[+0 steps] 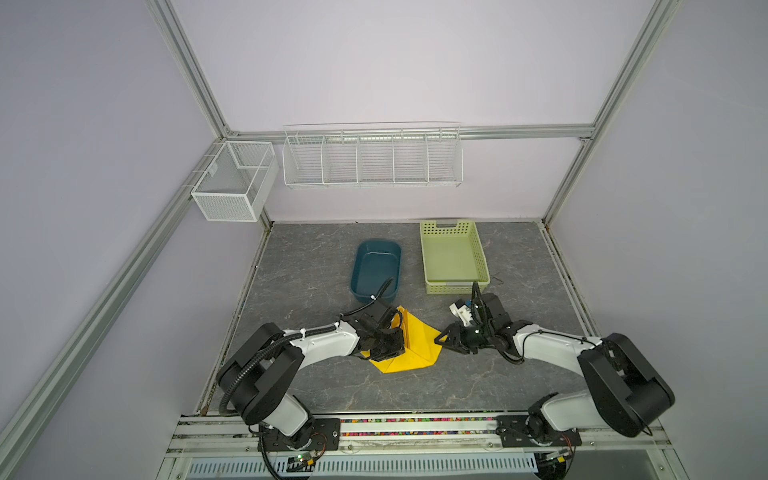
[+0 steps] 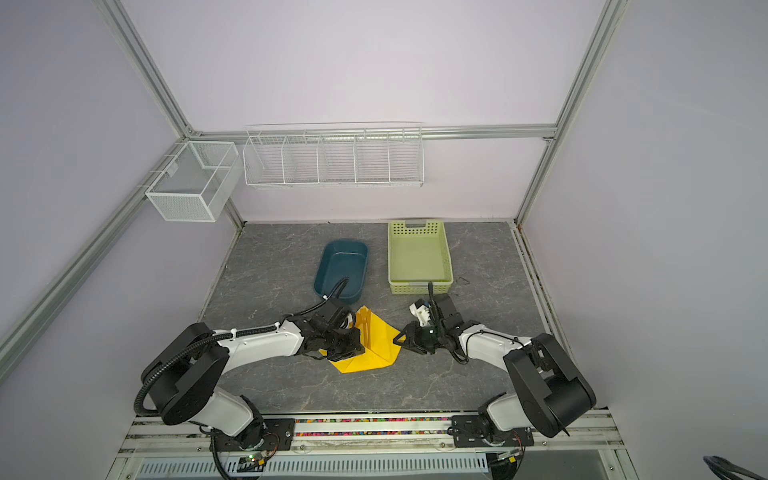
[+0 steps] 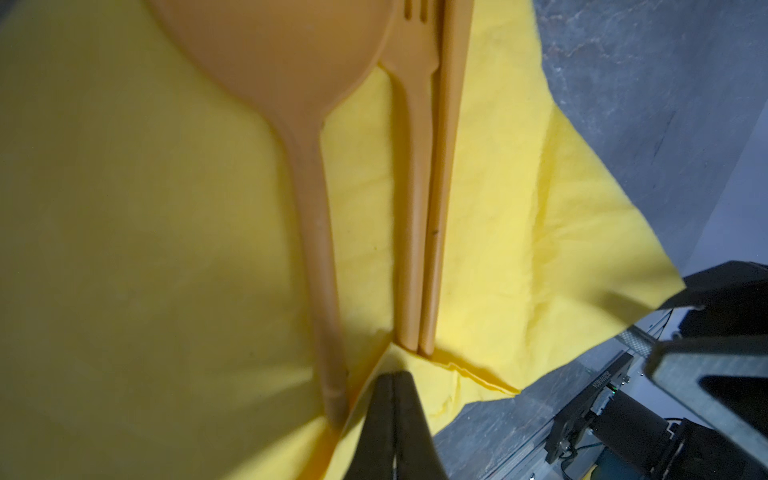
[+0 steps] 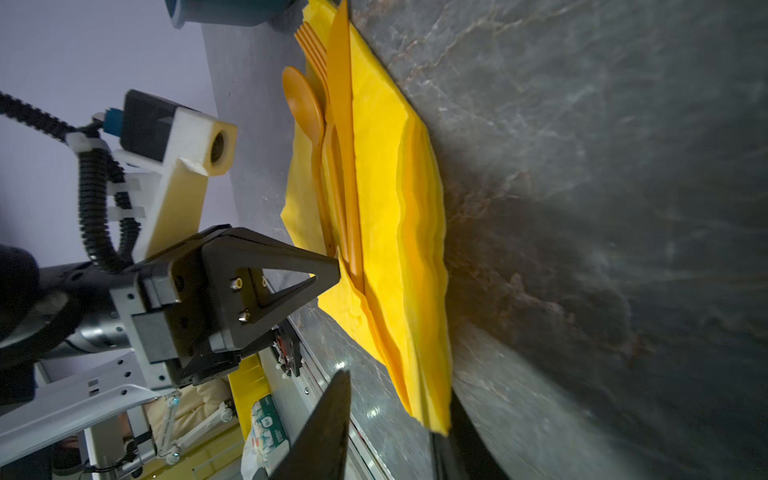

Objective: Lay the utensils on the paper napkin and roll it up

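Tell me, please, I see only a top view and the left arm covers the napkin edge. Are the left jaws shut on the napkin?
Observer: Yes. On the left gripper the jaws are shut on a raised fold of the paper napkin.
Operator: Which utensils are on it?
Observer: The spoon, fork and knife lie side by side, handle ends toward that fold.
Operator: And the right jaws?
Observer: On the right gripper the jaws stand apart, the napkin's corner between them.
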